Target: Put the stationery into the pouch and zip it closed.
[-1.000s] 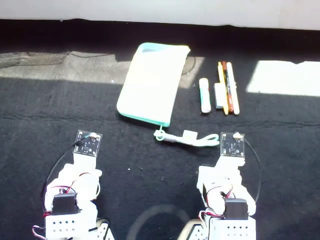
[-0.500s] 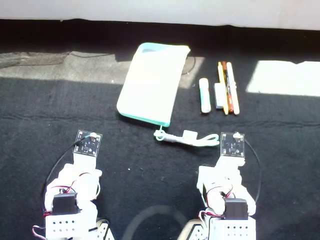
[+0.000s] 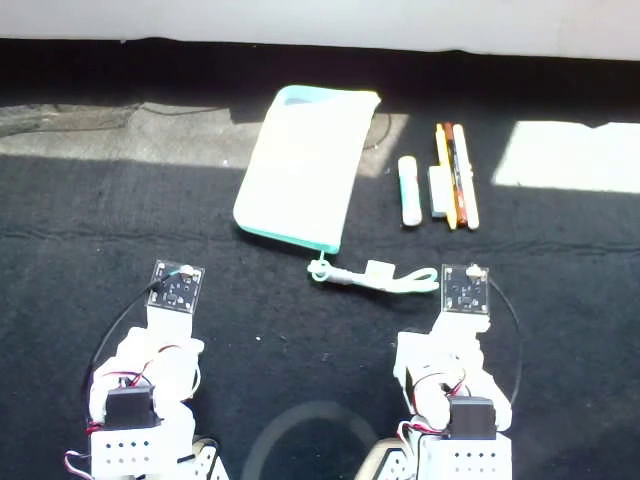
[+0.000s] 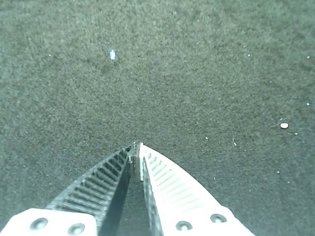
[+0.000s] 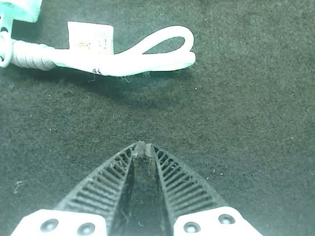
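Just beyond right tool (image 5: 141, 146), pouch strap (image 5: 162, 60), untouched

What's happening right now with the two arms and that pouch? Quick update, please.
Left gripper shut, empty, over bare mat. Right gripper shut, empty, just short of the strap. Pouch flat; pens lying beside it.

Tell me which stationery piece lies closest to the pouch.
The short white tube, at the row's end beside the pouch; the block and three pens lie farther off.
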`<state>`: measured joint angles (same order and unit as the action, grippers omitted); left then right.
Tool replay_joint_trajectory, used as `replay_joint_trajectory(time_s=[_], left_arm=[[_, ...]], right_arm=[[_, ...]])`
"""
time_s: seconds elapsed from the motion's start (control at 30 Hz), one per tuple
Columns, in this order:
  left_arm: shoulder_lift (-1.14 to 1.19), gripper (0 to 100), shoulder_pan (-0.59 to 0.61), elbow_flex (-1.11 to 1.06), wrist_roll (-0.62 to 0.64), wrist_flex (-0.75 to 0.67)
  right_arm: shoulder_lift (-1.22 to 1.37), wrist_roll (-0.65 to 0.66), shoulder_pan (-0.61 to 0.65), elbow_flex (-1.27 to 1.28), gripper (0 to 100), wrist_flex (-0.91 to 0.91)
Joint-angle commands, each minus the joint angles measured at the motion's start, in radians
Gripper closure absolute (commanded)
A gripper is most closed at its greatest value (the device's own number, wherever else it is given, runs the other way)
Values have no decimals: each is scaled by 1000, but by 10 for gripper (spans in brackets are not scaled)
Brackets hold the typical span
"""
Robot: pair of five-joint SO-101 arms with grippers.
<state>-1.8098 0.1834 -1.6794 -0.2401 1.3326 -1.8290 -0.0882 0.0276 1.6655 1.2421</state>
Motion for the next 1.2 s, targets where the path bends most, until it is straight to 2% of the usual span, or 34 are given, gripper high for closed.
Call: replay_joint_trajectory(time_s=[0.0,1.07,1.17], left_arm=[[-4,991,-15,-16,5,8],[-4,992,-15,-16,5,8],[-4,992,-15,-16,5,8]], right_arm=[[-5,-9,-10,143,991,5],[-5,-9,-4,142,991,5],[-5,-9,61,137,991,5]])
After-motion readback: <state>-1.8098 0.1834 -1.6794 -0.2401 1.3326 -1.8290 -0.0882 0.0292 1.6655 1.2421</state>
